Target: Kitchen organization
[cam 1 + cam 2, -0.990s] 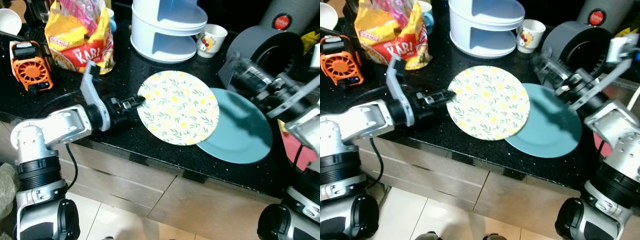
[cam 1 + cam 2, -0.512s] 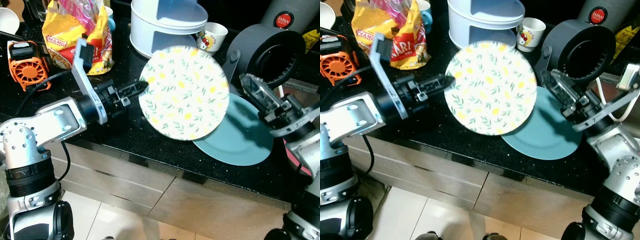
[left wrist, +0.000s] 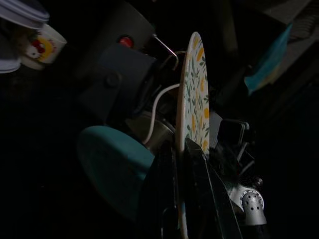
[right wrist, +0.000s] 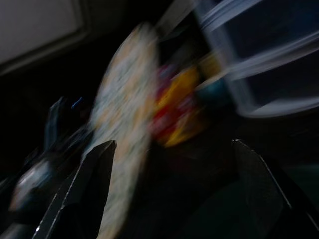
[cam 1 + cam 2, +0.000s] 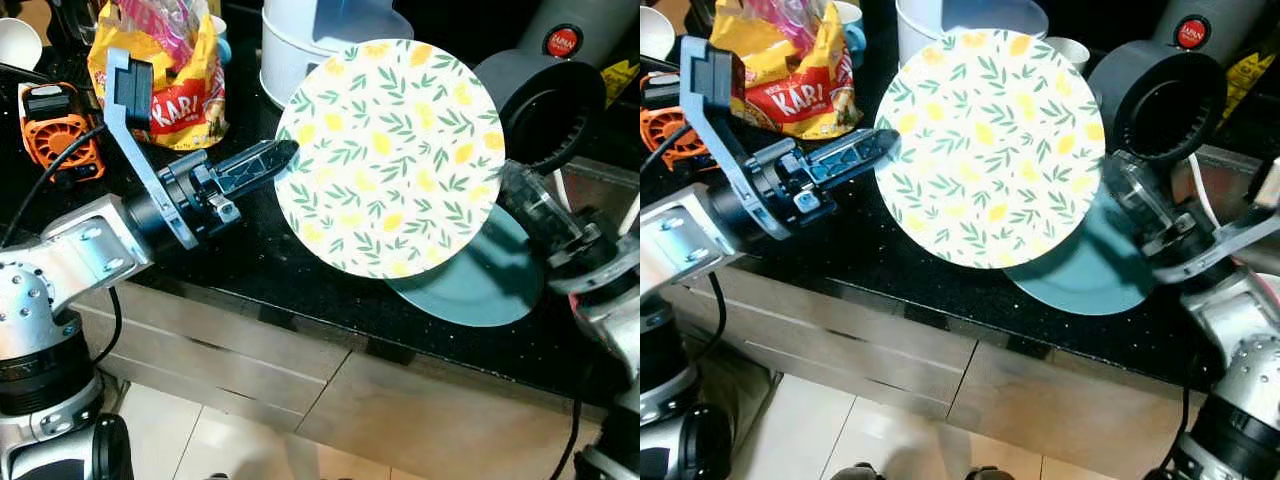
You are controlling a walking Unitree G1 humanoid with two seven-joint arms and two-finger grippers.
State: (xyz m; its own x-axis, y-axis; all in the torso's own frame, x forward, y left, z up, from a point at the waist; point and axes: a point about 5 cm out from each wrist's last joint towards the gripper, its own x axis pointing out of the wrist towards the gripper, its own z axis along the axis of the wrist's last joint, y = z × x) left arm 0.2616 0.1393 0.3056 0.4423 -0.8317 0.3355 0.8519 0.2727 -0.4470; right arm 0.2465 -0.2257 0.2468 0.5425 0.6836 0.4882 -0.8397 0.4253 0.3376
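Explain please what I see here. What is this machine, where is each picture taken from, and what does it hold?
It is a walking robot with two arms. Two pictures come from cameras in its head, looking down at a black kitchen counter; two come from its wrists. The left gripper pinches the rim of a flowered plate, raised above the counter. The right gripper waits open beside it. On the counter lie a teal plate, a snack bag and an orange fan.

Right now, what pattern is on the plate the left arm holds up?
Yellow lemons and green leaves on white plate; clearest in left eye view.
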